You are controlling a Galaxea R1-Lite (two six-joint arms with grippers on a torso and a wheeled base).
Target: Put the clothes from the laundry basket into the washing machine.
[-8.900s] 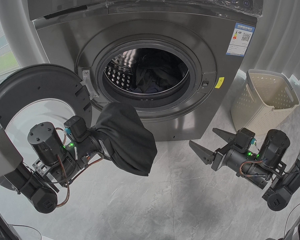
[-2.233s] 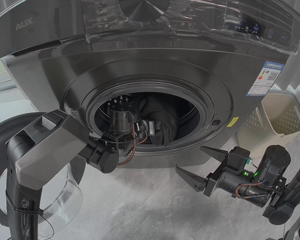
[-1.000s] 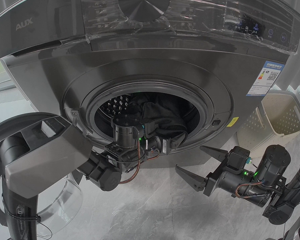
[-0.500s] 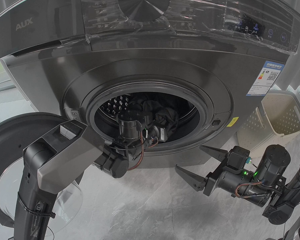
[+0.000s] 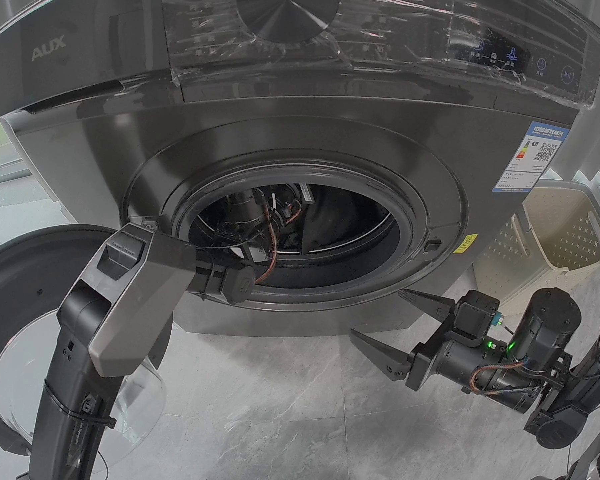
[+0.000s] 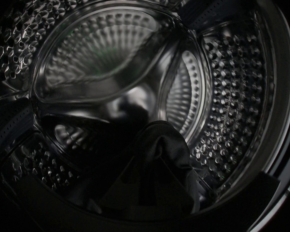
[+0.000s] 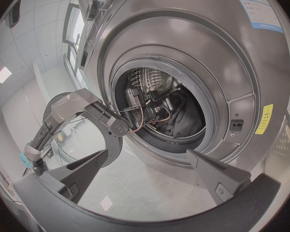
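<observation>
Washing machine (image 5: pixel 380 128), one dark clothes heap (image 5: pixel 330 218) inside, one laundry basket (image 5: pixel 567 231) beside.

Our left arm (image 5: pixel 123 321) had a big boxy grey shell (image 5: pixel 155 268) with a small dark square on top. A black strap (image 5: pixel 80 416) went round the dark part lower down. Near the wrist we saw a round black joint (image 5: pixel 239 285) with a little mark on it, and a brown cable (image 5: pixel 271 251) looping past a silver motor (image 5: pixel 243 205). Our right arm (image 5: pixel 570 385) was black, with a fat round cap (image 5: pixel 555 315), a thin brown wire (image 5: pixel 490 375) and tiny green lights (image 5: pixel 491 345). Our right gripper (image 5: pixel 376 313) had two black fingers (image 7: pixel 216 174) shaped like pointy wedges, with bumpy pads (image 7: pixel 102 158) at the tips and a screw (image 7: pixel 219 188) lower down.
</observation>
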